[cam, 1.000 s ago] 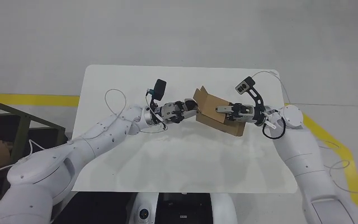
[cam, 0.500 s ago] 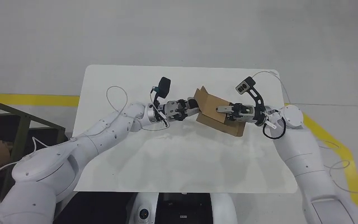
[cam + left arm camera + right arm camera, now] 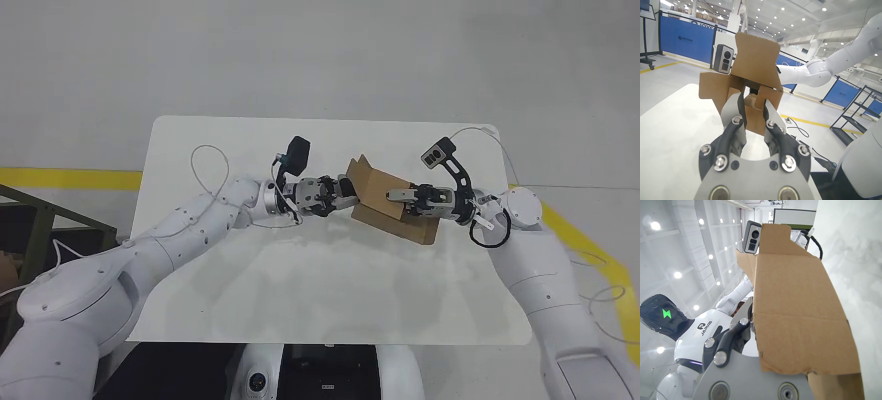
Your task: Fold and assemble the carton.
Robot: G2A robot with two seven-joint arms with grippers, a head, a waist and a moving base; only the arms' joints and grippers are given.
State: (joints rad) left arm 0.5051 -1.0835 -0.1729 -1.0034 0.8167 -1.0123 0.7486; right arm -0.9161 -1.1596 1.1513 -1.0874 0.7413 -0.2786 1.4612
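Leftward of the carton, the left arm has swung its forearm a little toward the table's far edge and nudged its claw closer to the box. The right arm and the carton lie as they did a second ago.

Nearest the robot, the tabletop (image 3: 300,290) carries only the two forearms crossing over it. Farther in, somewhat right of centre and closer to the far edge than the near one, sits the carton (image 3: 375,187), lying at a slant between the two claws. The left gripper (image 3: 345,190) meets its open end. In the left wrist view its fingers (image 3: 732,106) are spread, straddling a short lower flap, and I cannot tell whether they touch it. The right gripper (image 3: 400,196) is at the opposite end. One finger (image 3: 745,311) lies flat against a side wall and its partner is hidden behind the cardboard, so it looks to be pinching that wall (a judgement).

As for progress, the body is already opened from flat into a box shape. The end facing the left claw is not yet closed: one flap (image 3: 755,58) stands upright and a side flap (image 3: 712,86) sticks out. Those flaps remain to be tucked in, so I judge the job well short of finished.
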